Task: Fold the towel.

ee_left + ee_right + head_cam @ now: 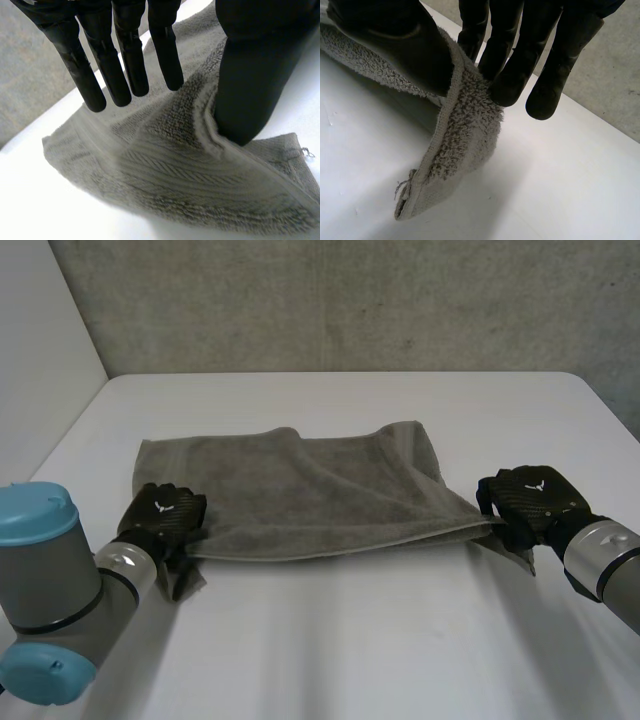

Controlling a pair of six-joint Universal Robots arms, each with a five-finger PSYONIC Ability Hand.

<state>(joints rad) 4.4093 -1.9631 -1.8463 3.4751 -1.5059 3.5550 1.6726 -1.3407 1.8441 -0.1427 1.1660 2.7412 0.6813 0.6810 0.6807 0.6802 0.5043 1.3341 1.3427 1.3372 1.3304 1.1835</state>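
Two hands are on one grey towel (300, 495), which lies spread across the middle of the tabletop (350, 640). My left hand (165, 512) sits on its near left corner, fingers (125, 70) straight and apart, thumb pressing the cloth. My right hand (530, 500) pinches the near right corner between thumb and fingers (510, 75), lifted clear.

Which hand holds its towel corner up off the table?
The right hand pinches its towel corner, dangling above the table; the left hand's corner lies flat.
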